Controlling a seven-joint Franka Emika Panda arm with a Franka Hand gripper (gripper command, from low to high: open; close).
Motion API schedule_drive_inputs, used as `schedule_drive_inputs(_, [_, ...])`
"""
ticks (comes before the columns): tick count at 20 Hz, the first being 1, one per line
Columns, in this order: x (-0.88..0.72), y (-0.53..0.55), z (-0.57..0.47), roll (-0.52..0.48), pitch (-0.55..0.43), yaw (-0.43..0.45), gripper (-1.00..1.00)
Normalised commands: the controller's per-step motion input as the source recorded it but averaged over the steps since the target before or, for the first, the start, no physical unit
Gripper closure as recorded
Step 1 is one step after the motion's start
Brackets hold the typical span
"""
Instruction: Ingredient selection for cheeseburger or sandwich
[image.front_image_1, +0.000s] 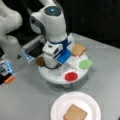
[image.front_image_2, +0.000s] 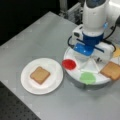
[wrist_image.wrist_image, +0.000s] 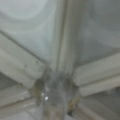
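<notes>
We see the tool low over the divided tray at frame centre (grip state: cannot tell); bread square plated. We judge the pieces light, stiff, best edge-pinched.

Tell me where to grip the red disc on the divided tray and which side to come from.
Judging by its pose, come straight down from above. The red disc lies flat in its own compartment at the rim of the divided tray, facing the plate. Pinch across its edges, probably along the rim, since ridges flank it.
</notes>
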Motion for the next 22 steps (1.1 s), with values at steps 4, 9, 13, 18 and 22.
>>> schedule_drive_inputs(4, [-0.14,0.04,-0.16,0.016,-0.109,0.155,-1.0])
schedule_drive_inputs(9, [-0.11,0.07,-0.17,0.009,-0.141,0.185,-1.0])
schedule_drive_inputs(13, [-0.09,0.09,-0.16,0.062,-0.176,0.202,-1.0])
schedule_drive_inputs(18, [-0.08,0.07,-0.17,0.152,-0.149,0.292,-1.0])
schedule_drive_inputs(22, [-0.07,0.05,-0.12,0.158,-0.042,0.571,-1.0])
